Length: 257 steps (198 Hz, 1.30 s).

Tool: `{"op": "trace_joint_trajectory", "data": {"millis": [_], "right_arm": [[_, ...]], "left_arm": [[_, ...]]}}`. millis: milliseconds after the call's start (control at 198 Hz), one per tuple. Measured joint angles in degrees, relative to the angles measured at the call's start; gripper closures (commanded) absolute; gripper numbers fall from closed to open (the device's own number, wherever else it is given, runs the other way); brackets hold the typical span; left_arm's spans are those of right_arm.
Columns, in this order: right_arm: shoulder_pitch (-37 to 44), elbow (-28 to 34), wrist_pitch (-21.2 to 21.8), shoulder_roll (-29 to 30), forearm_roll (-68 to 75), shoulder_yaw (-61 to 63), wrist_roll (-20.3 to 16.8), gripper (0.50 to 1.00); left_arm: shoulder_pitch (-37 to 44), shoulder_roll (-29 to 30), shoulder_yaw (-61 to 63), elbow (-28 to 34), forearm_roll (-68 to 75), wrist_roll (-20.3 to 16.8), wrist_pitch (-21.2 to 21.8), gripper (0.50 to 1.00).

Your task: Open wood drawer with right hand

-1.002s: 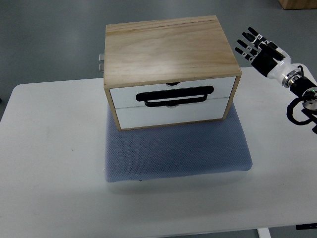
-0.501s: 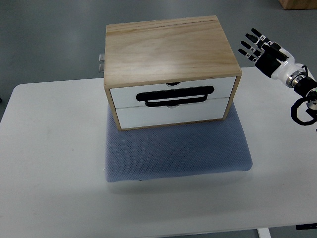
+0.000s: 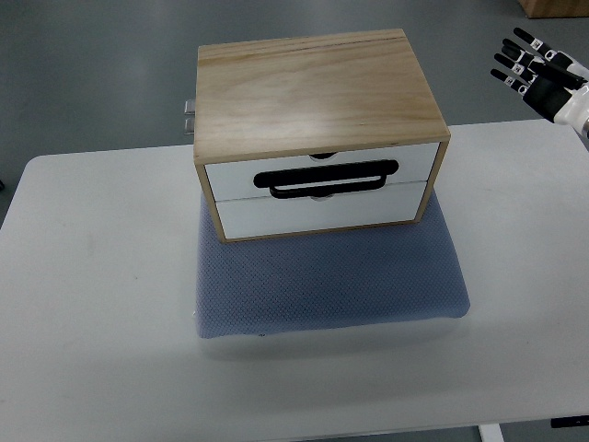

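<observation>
A wooden drawer box [image 3: 313, 87] stands on a blue-grey mat [image 3: 331, 285] in the middle of the white table. Its front has two white drawer faces, both pushed in, with a black loop handle [image 3: 328, 177] across the upper one. My right hand [image 3: 537, 72] shows at the far upper right edge, well away from the box and above the table's back corner. Its black fingers [image 3: 517, 57] are spread and hold nothing. The left arm does not show.
The white table [image 3: 92, 276] spans the view, with its front edge near the bottom. A small metal fitting [image 3: 188, 115] sticks out behind the box's left side. Grey floor lies beyond the table's back edge.
My right hand has drawn away up and to the right, from beside the box's right top corner to the picture's edge. The drawers have stayed shut.
</observation>
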Motion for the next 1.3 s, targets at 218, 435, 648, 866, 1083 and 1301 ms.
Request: {"op": "trace_joint_trajectory", "data": {"millis": [218, 435, 648, 866, 1083, 1301], "right_arm": [[0.0, 7.37, 1.44, -5.59, -5.48, 0.03, 2.79, 0.556], [0.22, 17.66, 1.89, -11.9, -18.65, 0.1, 11.46, 0.556], [3.2, 28.17, 6.27, -20.75, -27.96, -1.57, 12.44, 0.556], [11.75, 36.39, 7.61, -27.49, -32.98, -10.41, 13.02, 0.556], [22.08, 43.68, 7.62, -27.63, -40.01, -20.94, 13.25, 0.556], [30.11, 48.51, 7.62, -24.63, -45.82, -25.77, 12.91, 0.556]], "left_arm": [[-0.02, 0.0, 0.0, 0.0, 0.0, 0.0, 0.0, 0.5], [-0.01, 0.0, 0.0, 0.0, 0.02, -0.01, 0.0, 0.5], [-0.02, 0.0, 0.0, 0.0, 0.02, -0.01, 0.0, 0.5], [-0.01, 0.0, 0.0, 0.0, 0.02, 0.0, 0.0, 0.5], [-0.01, 0.0, 0.0, 0.0, 0.02, 0.0, 0.0, 0.5], [-0.01, 0.0, 0.0, 0.0, 0.02, 0.0, 0.0, 0.5]]}}
